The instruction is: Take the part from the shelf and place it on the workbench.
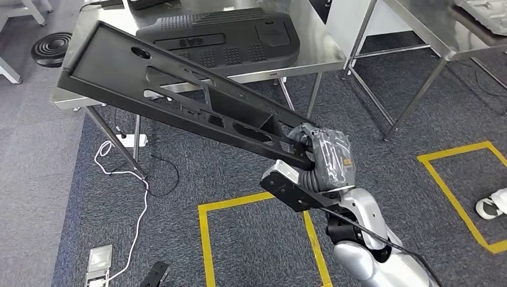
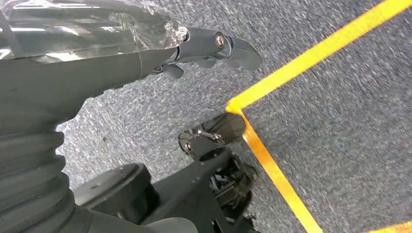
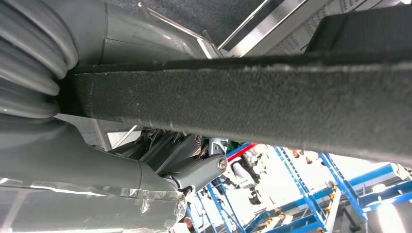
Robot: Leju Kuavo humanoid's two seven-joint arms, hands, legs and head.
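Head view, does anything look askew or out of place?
The long black plastic frame part hangs tilted, gripped at one end by the right hand, its far end over the steel workbench. A white cable trails loose across the carpet.

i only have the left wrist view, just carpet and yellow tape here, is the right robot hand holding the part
Observer: Yes. In the head view the right robot hand grips one end of the long black part.
Operator: is it over the workbench yet
Observer: Its far end hangs over the near corner of the metal workbench, tilted, with the held end lower and out over the carpet.
Operator: anything already on that bench
Observer: A wide black panel lies flat on it, behind the part's raised end.
Operator: grip look solid
Observer: The right wrist view shows the part's edge running right past the hand; the finger contact is hidden.
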